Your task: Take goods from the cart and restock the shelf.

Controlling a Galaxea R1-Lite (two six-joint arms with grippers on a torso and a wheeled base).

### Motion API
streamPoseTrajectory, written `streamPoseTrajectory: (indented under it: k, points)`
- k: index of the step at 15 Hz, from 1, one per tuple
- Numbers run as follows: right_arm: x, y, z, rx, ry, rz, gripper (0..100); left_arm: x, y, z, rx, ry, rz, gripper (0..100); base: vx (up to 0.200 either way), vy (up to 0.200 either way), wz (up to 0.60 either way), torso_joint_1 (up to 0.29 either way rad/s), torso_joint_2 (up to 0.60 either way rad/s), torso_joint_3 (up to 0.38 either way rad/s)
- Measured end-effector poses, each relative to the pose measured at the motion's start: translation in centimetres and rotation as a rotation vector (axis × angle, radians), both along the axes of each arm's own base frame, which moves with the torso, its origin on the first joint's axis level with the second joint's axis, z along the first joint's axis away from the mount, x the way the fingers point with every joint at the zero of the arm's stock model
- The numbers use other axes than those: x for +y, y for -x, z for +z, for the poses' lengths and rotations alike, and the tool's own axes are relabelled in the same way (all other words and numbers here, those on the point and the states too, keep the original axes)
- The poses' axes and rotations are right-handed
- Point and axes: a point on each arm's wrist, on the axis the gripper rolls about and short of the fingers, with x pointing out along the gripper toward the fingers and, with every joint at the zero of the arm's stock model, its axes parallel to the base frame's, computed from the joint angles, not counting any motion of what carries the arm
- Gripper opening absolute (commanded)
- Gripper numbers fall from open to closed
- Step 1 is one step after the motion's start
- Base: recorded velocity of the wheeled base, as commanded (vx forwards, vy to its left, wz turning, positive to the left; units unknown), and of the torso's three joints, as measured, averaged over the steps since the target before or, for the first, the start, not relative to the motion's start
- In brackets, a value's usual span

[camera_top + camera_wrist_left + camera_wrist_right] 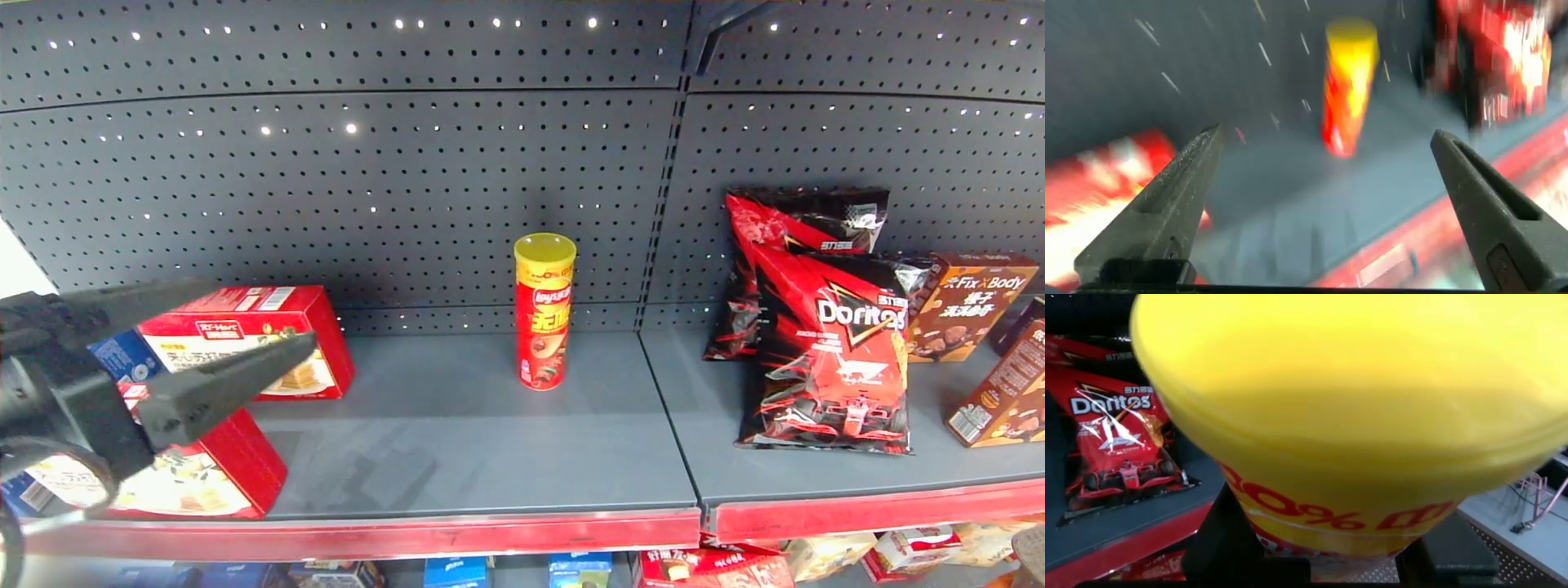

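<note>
Closest to the lens in the right wrist view is the held can (1355, 416), its yellow lid uppermost and red print on the body below. It sits in the right gripper (1343, 549), whose 2 dark fingers (1229, 543) press against opposite sides of it. Behind it, a red and black bag lies on a shelf board.

Largest in the head view is the grey shelf (457, 441) with a red front strip (367, 535), backed by a dark perforated panel (367, 204).

On the right half of the shelf, 2 chip bags lean back. The front bag (833, 359) overlaps the rear bag (784, 224), which rests against the panel.

At the left end are 2 red boxes. The rear box (269, 335) stands near the panel and the front box (220, 474) lies by the strip.

At the far right, 2 brown boxes (967, 302) (1004, 388) stand tilted just beside the bags.

The standing can (544, 314) is upright near the middle of the shelf, close to the panel, well apart from the boxes and the bags.

The left gripper (1324, 135) hangs at the shelf's left end, in front of the red boxes. Its 2 fingers (220, 384) are spread wide with nothing between them, and the left wrist view shows the standing can beyond the gap.

More packets (710, 567) show on the level below.
</note>
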Motion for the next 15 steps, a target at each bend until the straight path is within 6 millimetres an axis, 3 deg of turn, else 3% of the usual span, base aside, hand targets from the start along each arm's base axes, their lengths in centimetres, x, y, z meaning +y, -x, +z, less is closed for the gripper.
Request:
streamPoseTrajectory:
  k: [6,10,15]
  points:
    - [0.1,-0.4,-0.3,0.022,0.005,-0.013,0,-2.6,-3.3,-4.8,0.154,-0.148,-0.076,100,0.000,0.000,0.00,0.000,0.00,0.000]
    - [0.0,-0.7,-0.7,0.040,0.008,-0.011,0,-4.6,-5.9,-5.6,0.191,-0.181,-0.104,100,0.000,0.000,0.00,0.000,0.00,0.000]
    - [-0.1,-0.8,-0.5,0.040,0.034,-0.007,0,-7.5,-10.6,-5.7,0.175,-0.172,-0.113,100,0.000,0.000,0.00,0.000,0.00,0.000]
